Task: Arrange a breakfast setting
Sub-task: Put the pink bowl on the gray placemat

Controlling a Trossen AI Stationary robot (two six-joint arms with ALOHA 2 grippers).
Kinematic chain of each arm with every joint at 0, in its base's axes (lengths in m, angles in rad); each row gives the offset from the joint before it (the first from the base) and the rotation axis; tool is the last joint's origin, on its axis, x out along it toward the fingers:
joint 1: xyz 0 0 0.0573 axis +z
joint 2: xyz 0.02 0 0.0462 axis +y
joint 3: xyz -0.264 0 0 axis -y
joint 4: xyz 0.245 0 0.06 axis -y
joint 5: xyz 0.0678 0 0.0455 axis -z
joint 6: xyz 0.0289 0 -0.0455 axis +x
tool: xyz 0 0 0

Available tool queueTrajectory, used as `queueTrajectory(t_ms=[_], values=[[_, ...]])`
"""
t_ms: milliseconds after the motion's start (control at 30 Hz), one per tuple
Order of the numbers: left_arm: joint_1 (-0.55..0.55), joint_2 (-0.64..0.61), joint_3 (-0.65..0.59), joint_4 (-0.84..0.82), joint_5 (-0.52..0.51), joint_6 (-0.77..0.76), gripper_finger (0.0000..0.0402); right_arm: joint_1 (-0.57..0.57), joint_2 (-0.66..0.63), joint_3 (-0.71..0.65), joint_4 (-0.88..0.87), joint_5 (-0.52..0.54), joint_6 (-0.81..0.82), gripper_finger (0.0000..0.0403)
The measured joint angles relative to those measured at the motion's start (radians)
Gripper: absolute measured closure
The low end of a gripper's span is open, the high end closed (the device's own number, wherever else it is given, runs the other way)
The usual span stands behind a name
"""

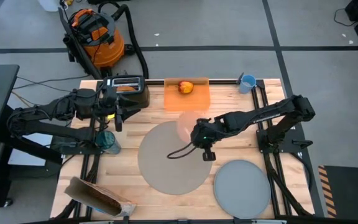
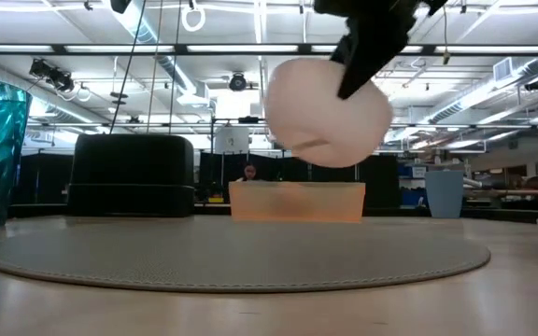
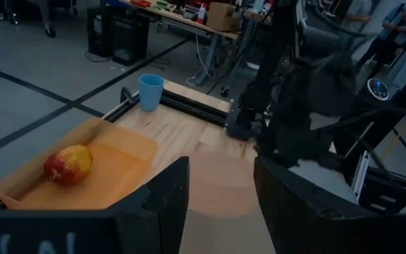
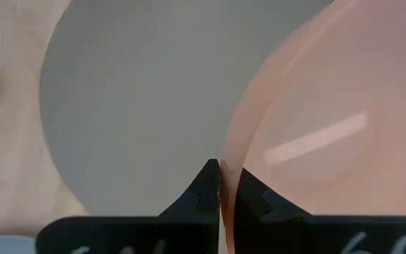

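Right gripper (image 1: 194, 130) pinches the pink bowl's (image 1: 188, 124) rim, lifting it above the mat's (image 1: 173, 158) one-o'clock edge for placing. Left gripper (image 1: 118, 115), released, waits by the toaster (image 1: 127, 87).

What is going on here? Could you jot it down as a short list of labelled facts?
right pincer: shut on the rim of the pink bowl, held in the air above the round mat
left pincer: open, empty, beside the toaster
apple: on the orange board
blue cup: at the table's far edge
grey plate: bare, beside the mat
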Motion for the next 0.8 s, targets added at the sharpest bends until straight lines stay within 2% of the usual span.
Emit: queueTrajectory(t_ms=[200, 500, 667, 800], values=[[0.000, 0.002, 0.000, 0.027, 0.000, 0.000, 0.0235, 0.017, 0.166, 0.125, -0.052, -0.008, -0.176, 0.0389], [-0.001, 0.002, 0.000, 0.029, 0.001, -0.027, 0.0235, 0.037, 0.354, 0.219, -0.077, 0.026, -0.319, 0.0387], [-0.001, 0.002, 0.000, 0.029, 0.001, -0.034, 0.0235, 0.042, 0.410, 0.224, -0.093, 0.032, -0.325, 0.0386], [-0.001, 0.002, 0.000, 0.028, 0.001, -0.034, 0.0235, 0.044, 0.420, 0.226, -0.133, 0.080, -0.269, 0.0386]])
